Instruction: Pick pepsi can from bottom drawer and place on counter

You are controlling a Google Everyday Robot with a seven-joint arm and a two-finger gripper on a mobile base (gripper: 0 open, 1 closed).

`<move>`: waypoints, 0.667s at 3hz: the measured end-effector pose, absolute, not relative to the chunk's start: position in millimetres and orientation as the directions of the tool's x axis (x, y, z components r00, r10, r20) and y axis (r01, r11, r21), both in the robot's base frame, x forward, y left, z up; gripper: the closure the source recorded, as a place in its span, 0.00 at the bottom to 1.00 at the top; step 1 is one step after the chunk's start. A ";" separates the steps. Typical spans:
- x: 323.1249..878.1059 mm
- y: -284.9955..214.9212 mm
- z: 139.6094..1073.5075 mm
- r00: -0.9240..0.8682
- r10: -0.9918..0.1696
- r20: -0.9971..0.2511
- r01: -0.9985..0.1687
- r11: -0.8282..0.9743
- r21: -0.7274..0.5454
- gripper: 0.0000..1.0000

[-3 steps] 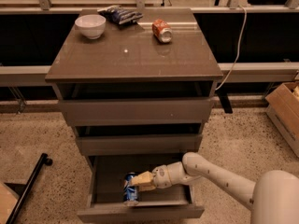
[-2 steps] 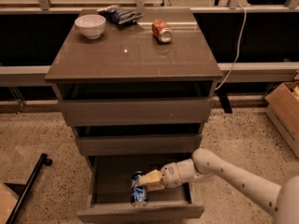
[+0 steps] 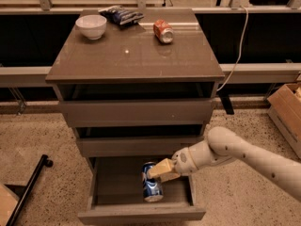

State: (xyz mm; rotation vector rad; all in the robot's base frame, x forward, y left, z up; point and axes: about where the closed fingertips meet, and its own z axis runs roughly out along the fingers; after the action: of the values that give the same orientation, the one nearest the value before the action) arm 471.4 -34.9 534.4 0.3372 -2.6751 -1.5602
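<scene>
The pepsi can (image 3: 153,188), blue with a silver end, is held up, slightly tilted, over the open bottom drawer (image 3: 141,215), at its middle. My gripper (image 3: 156,170) reaches in from the right on a white arm. Its tan fingers (image 3: 162,166) are closed on the can's upper part. The counter (image 3: 136,55) is the glossy grey-brown top of the cabinet, well above the gripper. The two shallower drawers above the bottom one are pulled out slightly.
On the counter are a white bowl (image 3: 91,26) at the back left, a dark snack bag (image 3: 121,15) at the back and an orange-red can (image 3: 163,31) lying on its side. A cardboard box (image 3: 287,109) stands on the floor at right, a black pole (image 3: 28,187) at left.
The gripper and arm have risen and shifted right a little. The pepsi can has been lifted in the fingers.
</scene>
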 end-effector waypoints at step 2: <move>506.0 -76.9 642.4 -0.953 -0.240 -0.183 -0.298 0.658 0.692 1.00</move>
State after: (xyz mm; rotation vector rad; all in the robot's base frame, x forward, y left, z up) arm 506.0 -76.9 642.4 0.4767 -2.9278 -1.2437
